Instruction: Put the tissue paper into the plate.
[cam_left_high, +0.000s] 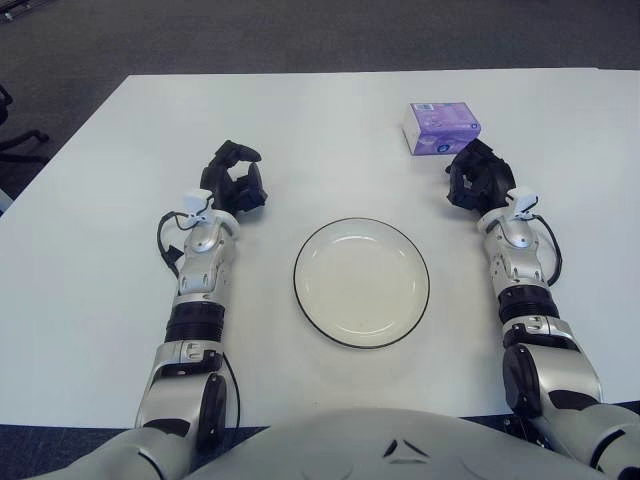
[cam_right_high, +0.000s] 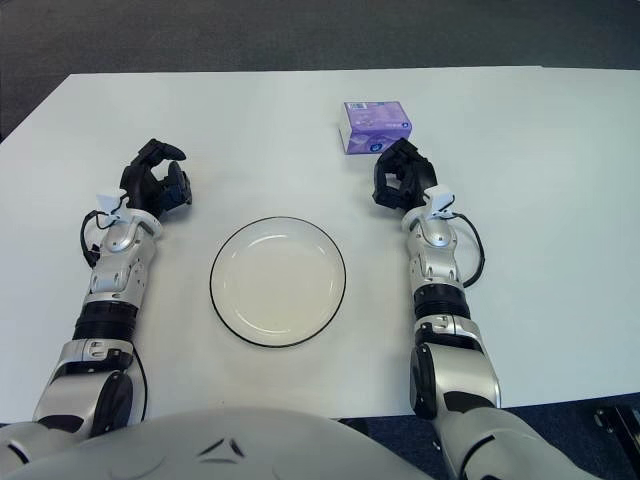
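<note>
Just beside tissue pack (cam_left_high: 441, 128) — right hand (cam_left_high: 478, 177), empty

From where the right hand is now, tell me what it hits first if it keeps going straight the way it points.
The right hand points up the table at the purple tissue pack, just beyond its fingers, so it likely meets that first. The gap looks small, but depth is uncertain.

one plate (cam_left_high: 361, 283), one purple tissue pack (cam_left_high: 441, 127) and one white table (cam_left_high: 100, 200) make up the scene, along with two robot hands: one left hand (cam_left_high: 236, 181), one right hand (cam_left_high: 477, 176).
</note>
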